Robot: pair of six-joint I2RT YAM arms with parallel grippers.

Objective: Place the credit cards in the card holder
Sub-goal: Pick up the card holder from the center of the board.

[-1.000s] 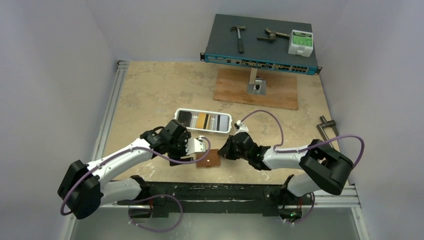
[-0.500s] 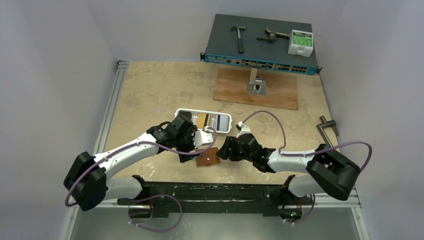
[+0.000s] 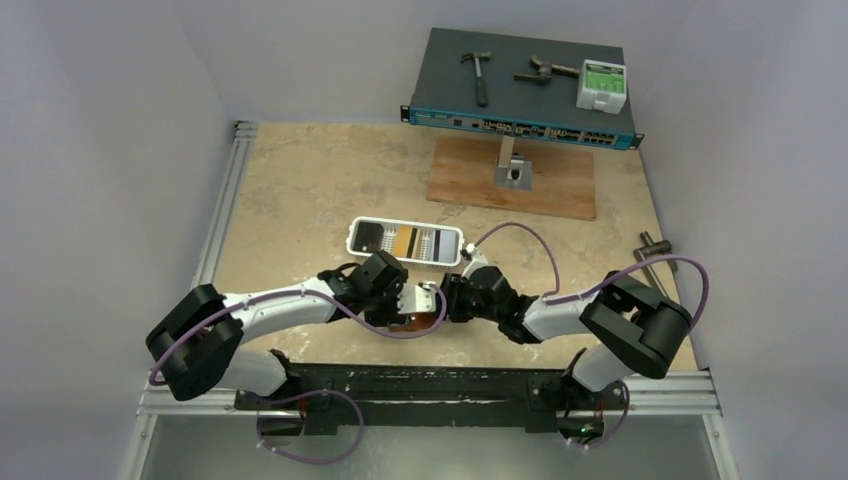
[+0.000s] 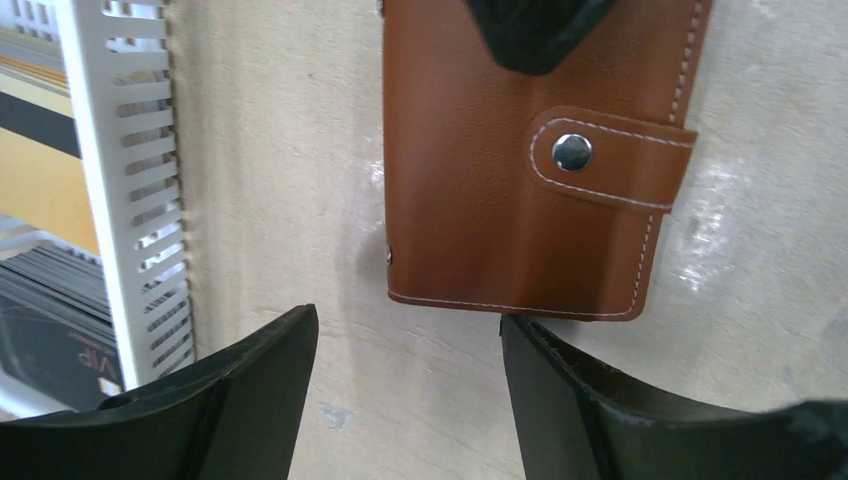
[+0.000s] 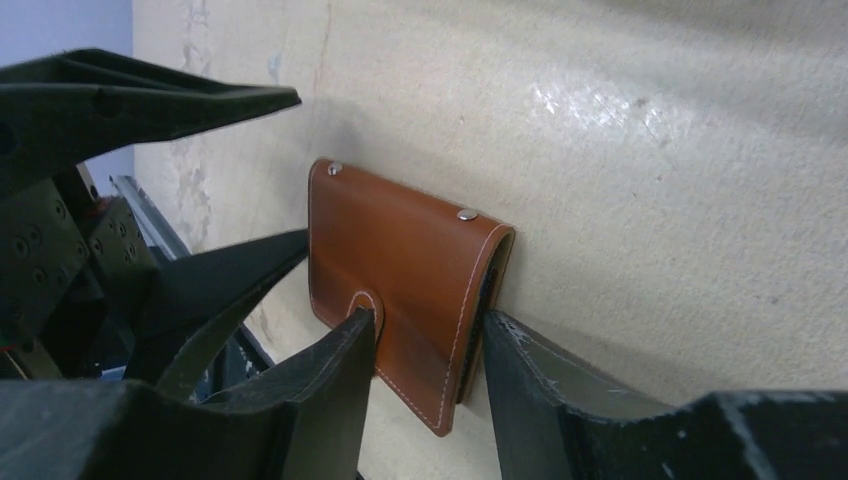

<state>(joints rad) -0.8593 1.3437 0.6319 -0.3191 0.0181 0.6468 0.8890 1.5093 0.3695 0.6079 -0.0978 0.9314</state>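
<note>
Holder (image 4: 480,200) lies shut, tab snapped, near the front edge; cards (image 3: 405,241) sit in the tray (image 3: 352,237) beyond. My right gripper (image 5: 430,322) straddles its right end; whether clamped, I cannot tell. Left gripper (image 4: 405,325) gapes empty just left. Step, as I judge: opening. Next: pin holder, unsnap tab.

Left arm (image 3: 285,300) and right arm (image 3: 545,312) reaching inward, left fingers (image 4: 250,390) spread, right fingers (image 5: 320,390) partly apart

Brown card holder (image 4: 480,200), snap fastened, lying flat, black and orange-yellow credit cards (image 4: 35,185) in white slotted tray (image 4: 125,150) beside it
</note>
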